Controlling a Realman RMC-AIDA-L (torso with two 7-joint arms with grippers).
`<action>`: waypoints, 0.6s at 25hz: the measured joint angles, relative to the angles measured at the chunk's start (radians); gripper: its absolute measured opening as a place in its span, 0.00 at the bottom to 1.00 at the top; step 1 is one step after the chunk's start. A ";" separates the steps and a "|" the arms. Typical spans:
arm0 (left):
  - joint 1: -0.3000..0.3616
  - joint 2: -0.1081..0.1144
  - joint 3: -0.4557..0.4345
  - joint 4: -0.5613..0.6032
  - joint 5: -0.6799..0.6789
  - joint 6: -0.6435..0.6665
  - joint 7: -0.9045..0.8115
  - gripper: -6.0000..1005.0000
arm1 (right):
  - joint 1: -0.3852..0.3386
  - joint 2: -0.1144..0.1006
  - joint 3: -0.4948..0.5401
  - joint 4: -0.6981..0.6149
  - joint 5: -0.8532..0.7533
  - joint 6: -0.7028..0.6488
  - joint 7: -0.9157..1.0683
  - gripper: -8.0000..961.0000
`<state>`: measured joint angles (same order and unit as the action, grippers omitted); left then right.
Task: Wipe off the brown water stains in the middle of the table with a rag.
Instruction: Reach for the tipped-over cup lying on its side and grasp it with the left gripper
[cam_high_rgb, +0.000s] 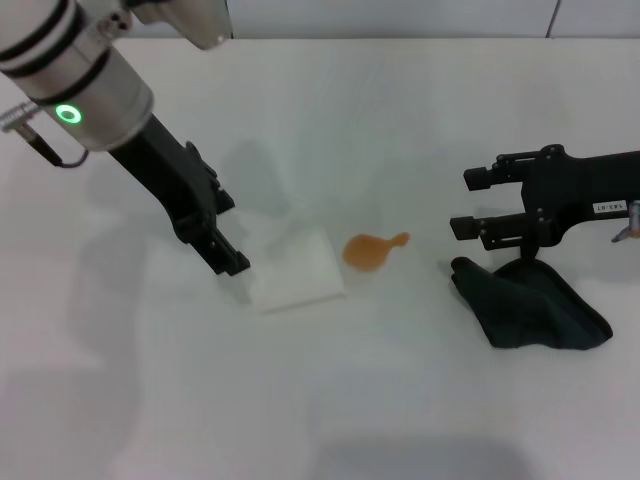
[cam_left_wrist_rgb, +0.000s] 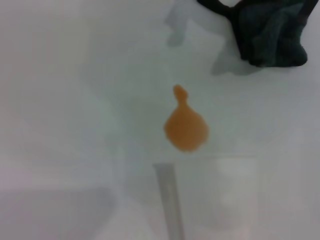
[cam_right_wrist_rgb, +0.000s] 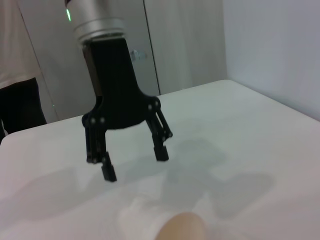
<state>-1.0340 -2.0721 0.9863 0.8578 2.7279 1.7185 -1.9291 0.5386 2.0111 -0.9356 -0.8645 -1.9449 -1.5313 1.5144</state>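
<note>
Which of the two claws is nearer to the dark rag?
The right claw: it hovers open just above the rag. The left claw is to the left of the brown stain.

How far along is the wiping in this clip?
Nothing is wiped yet: the brown water stain sits intact on the table. The rag lies heaped on the robot's right, with the open right hand just above it but not gripping. The open left hand hovers by a white square. Grasping and wiping remain.
</note>
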 joint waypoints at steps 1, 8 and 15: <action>-0.001 -0.004 0.008 -0.006 0.000 -0.003 -0.006 0.86 | -0.001 0.000 0.000 0.000 0.000 0.000 -0.001 0.74; -0.008 -0.011 0.084 -0.069 -0.009 -0.053 -0.047 0.85 | 0.000 0.002 -0.001 0.001 0.000 -0.001 -0.005 0.74; -0.003 -0.013 0.088 -0.077 -0.012 -0.087 -0.063 0.85 | 0.005 0.001 -0.007 0.003 0.000 0.002 -0.005 0.74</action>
<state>-1.0375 -2.0849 1.0743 0.7807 2.7155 1.6316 -1.9922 0.5431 2.0126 -0.9422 -0.8613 -1.9451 -1.5297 1.5094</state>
